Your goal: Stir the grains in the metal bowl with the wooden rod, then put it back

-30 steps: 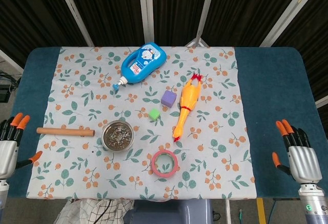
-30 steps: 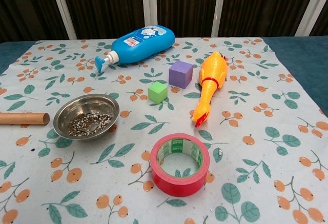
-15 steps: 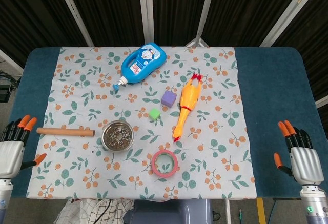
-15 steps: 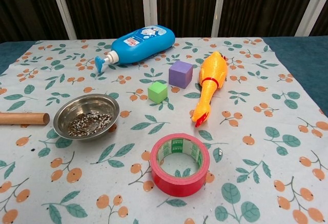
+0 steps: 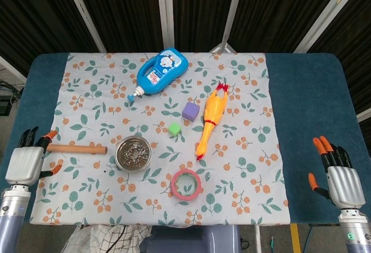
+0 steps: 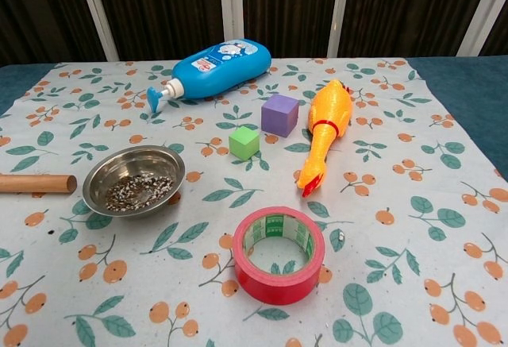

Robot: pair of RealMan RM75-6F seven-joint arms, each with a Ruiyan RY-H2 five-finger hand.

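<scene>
The wooden rod lies flat on the floral cloth, left of the metal bowl, which holds dark and pale grains. My left hand hovers at the rod's left end, fingers spread, holding nothing; its fingertips are close to the rod's end. My right hand stays at the table's lower right over the blue surface, open and empty. The chest view shows neither hand.
A blue lotion bottle lies at the back. A purple cube, a green cube and a rubber chicken sit right of the bowl. A red tape roll lies in front, near the cloth's front edge.
My left hand has moved right and inward toward the rod's left end. The right hand has barely shifted. The rod and bowl have not moved.
</scene>
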